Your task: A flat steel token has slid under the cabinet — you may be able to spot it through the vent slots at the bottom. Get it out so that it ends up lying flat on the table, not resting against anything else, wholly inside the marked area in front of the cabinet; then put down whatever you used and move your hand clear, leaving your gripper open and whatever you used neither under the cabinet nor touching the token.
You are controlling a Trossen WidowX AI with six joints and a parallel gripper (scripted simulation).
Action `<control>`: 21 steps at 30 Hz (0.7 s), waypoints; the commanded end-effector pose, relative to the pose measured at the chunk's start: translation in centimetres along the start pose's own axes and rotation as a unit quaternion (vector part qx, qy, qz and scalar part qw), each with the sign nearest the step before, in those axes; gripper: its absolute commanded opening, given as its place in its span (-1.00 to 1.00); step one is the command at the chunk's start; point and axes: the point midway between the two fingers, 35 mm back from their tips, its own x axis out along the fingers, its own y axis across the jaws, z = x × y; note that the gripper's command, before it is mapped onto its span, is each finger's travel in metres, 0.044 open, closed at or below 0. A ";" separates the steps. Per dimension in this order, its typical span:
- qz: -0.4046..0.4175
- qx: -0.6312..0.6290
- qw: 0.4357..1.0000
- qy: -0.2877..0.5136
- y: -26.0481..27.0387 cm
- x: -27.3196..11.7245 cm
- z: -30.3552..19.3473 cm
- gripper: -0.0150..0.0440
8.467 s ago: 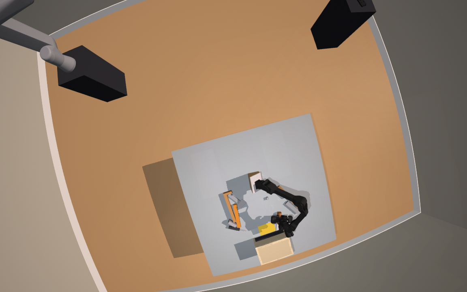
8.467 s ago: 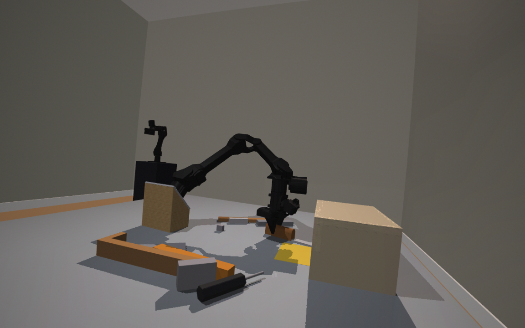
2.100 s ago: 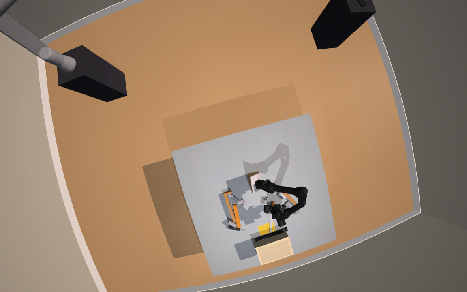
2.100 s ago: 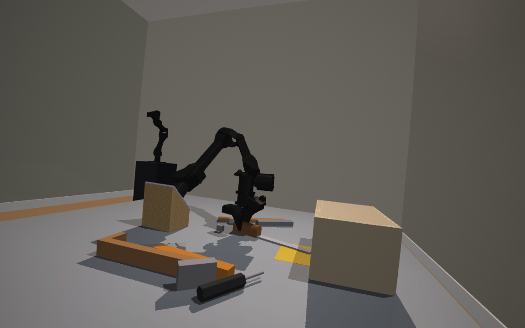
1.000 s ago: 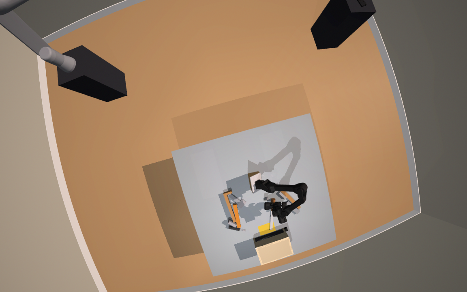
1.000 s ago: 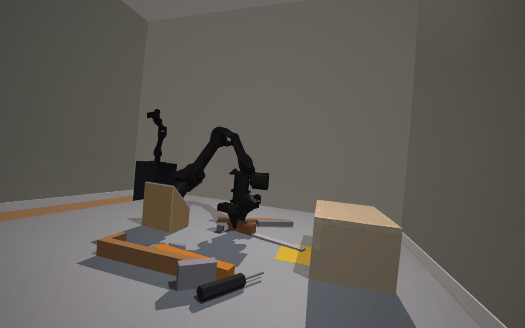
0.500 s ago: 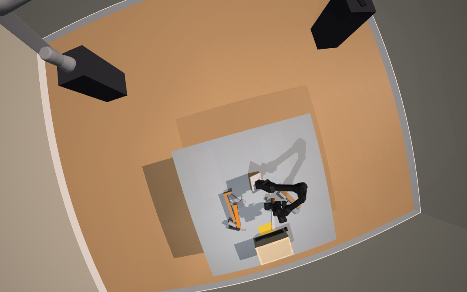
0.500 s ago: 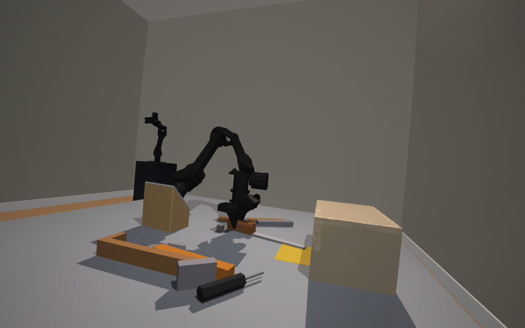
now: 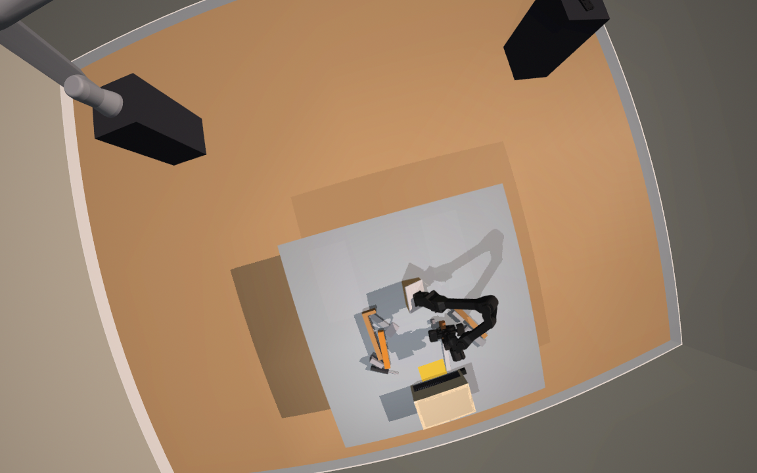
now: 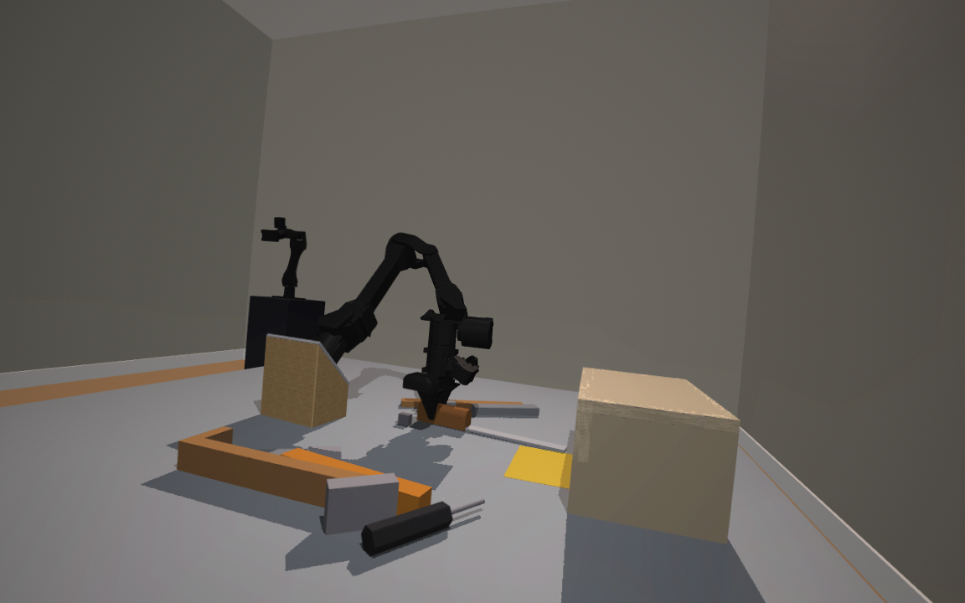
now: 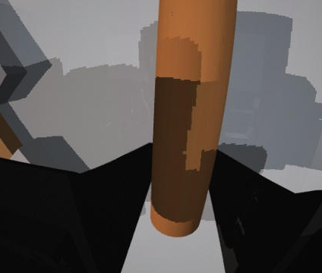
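My gripper (image 9: 442, 329) (image 10: 433, 410) (image 11: 181, 152) is shut on the orange round handle (image 10: 454, 417) (image 11: 197, 45) of a long tool, low over the table. The tool's thin pale blade (image 9: 445, 355) (image 10: 516, 437) points toward the cabinet (image 9: 445, 405) (image 10: 651, 465). Its visible far end is near the cabinet front; exact contact cannot be told. The yellow marked area (image 9: 431, 369) (image 10: 534, 466) lies in front of the cabinet, with the blade along its right side in the top view. The dark vent slots (image 9: 434, 382) face the marked area. I cannot see the steel token in any view.
Orange bars (image 9: 385, 349) (image 10: 246, 468), a grey plate (image 10: 362, 503) and a black-handled thin tool (image 10: 407, 527) lie left in the top view. A slant-topped wooden block (image 9: 413, 293) (image 10: 289, 382) stands by the arm base. A grey bar (image 10: 508, 411) and small grey block (image 10: 404, 419) lie near the gripper.
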 end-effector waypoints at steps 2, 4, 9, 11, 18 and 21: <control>0.001 -0.024 1.000 -0.001 0.0 0.0 0.0 -0.49; 0.001 -0.032 1.000 -0.001 0.0 0.0 0.0 -0.49; 0.001 -0.052 0.999 -0.001 0.0 0.0 0.0 -0.49; 0.001 -0.060 0.998 -0.001 0.1 0.0 0.0 -0.49; 0.001 -0.088 0.996 -0.001 0.1 0.0 0.0 -0.49; 0.001 -0.100 0.995 -0.001 0.1 0.0 0.0 -0.49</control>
